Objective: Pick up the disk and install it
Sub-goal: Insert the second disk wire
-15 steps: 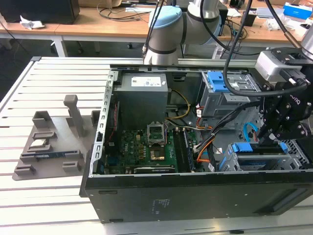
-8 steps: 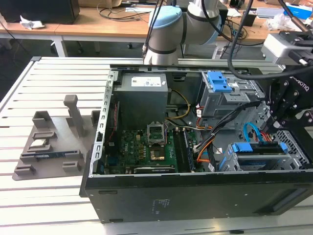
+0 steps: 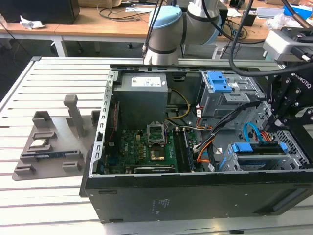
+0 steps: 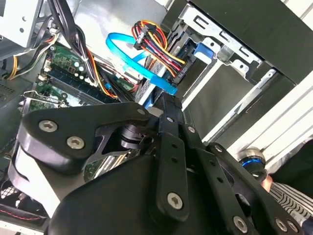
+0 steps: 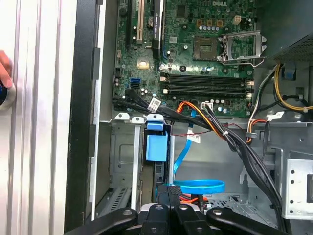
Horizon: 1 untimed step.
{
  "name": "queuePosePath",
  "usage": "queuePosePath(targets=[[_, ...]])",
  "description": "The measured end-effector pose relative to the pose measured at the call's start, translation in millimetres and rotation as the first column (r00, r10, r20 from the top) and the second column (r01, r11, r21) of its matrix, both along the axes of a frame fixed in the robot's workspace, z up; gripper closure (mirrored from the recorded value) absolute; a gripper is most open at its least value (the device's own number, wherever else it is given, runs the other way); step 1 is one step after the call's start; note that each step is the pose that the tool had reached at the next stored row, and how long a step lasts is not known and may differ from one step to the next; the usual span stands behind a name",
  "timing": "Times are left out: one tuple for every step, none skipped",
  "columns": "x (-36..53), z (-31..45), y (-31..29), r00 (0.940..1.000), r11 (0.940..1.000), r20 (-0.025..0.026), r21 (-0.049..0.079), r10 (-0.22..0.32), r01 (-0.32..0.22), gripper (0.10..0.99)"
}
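The disk [image 3: 259, 148], silver with a blue plastic bracket, stands on edge inside the lower drive bay at the exterior view's right end of the open computer case [image 3: 195, 196]. The first wrist view shows its blue bracket tab [image 5: 155, 147] seated in the grey bay. My black gripper [image 3: 274, 125] hangs just above the disk's cabled end, its fingers pressed together. In both wrist views the fingertips [image 5: 168, 190] [image 4: 168, 100] meet over the disk's end, beside a looped blue data cable [image 5: 195, 186].
A bundle of coloured power wires [image 4: 151, 39] crosses the bay. A grey drive cage with a blue latch [image 3: 217, 81], the power supply [image 3: 142, 93] and the motherboard [image 3: 146, 147] fill the case. A grey fixture [image 3: 49, 142] lies at the exterior view's left. A person's hand [image 4: 264, 181] rests by the case.
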<state>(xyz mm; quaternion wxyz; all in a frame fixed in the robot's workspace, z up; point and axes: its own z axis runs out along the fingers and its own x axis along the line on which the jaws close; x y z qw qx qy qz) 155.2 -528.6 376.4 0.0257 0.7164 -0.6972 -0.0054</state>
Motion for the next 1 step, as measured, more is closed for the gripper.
queuePosePath(targets=[[0.0, 0.1, 0.0, 1.0, 1.0, 0.0001, 0.0, 0.0, 0.0, 0.98]])
